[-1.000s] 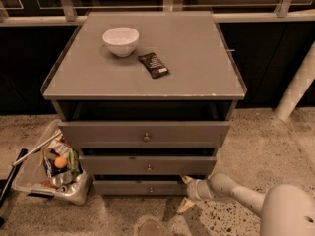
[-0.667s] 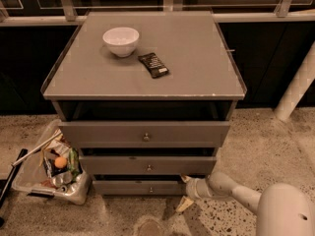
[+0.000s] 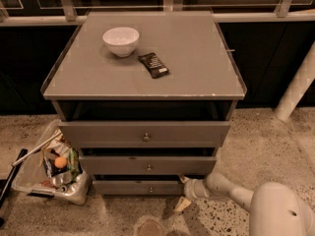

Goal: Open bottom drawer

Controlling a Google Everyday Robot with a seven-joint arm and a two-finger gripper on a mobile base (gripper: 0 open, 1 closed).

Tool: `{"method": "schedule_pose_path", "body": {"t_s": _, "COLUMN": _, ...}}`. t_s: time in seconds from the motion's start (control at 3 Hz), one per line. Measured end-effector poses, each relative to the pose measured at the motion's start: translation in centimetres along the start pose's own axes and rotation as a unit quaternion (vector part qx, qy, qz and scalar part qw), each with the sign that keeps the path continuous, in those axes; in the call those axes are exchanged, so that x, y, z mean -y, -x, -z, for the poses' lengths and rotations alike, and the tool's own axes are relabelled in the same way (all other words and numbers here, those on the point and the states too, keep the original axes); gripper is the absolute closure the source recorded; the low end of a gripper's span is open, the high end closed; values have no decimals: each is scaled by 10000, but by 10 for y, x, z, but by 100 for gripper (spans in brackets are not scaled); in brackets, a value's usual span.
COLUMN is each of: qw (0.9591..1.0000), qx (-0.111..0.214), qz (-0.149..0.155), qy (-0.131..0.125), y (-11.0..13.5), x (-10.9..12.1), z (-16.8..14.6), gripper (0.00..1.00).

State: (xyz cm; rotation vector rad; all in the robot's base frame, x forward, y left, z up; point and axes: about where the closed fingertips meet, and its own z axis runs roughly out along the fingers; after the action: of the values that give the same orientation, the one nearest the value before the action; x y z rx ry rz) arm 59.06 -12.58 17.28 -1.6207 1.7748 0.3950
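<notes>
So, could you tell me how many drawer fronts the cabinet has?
3, stacked: top drawer, middle drawer, bottom drawer. The gripper is at the bottom drawer's right end.

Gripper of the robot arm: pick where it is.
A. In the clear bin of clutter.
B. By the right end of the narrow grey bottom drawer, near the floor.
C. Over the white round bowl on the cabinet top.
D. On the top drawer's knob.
B: the gripper sits low at the right end of the narrow grey bottom drawer, to the right of its small round metal knob.
</notes>
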Motion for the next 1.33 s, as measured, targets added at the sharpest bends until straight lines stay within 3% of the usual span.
{"method": "schedule_pose_path", "body": {"t_s": 0.33, "qw": 10000, "qx": 1, "qz": 34, "qy": -40, "y": 3, "x": 4, "z": -5, "gripper": 0}}
{"method": "schedule_pose_path", "body": {"t_s": 1.33, "qw": 9999, "qx": 45, "qz": 104, "qy": -12, "y": 8, "x": 5, "z": -6, "gripper": 66}}
